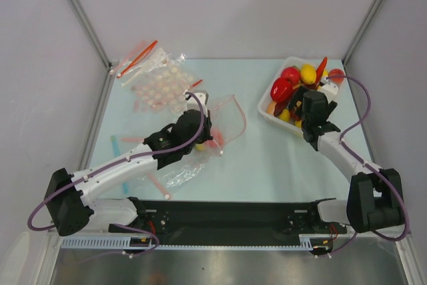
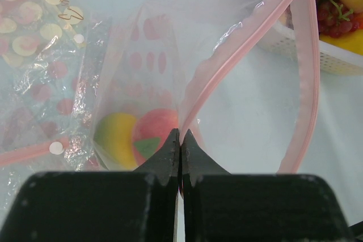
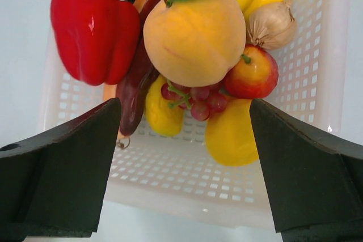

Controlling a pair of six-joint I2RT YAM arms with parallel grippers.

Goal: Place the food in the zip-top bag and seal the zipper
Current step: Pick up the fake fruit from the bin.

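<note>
My left gripper (image 1: 208,131) is shut on the mouth edge of the clear zip-top bag (image 1: 227,115), right at its pale pink zipper (image 2: 249,32). The mouth arches open to the right. Inside the bag lie a green-yellow mango (image 2: 115,134) and a pink peach (image 2: 159,131). My right gripper (image 1: 303,98) hangs open over the near side of the white tray (image 3: 187,188), holding nothing. The food in the tray, in the right wrist view, includes a red pepper (image 3: 93,32), an orange peach (image 3: 195,38) and a dark eggplant (image 3: 133,94).
Clear bags printed with pale dots (image 1: 157,81) lie at the back left, beside the zip-top bag. The tray also holds grapes (image 3: 198,97), yellow pieces (image 3: 229,134), a garlic bulb (image 3: 272,24) and a small apple (image 3: 255,75). Grey walls enclose the table.
</note>
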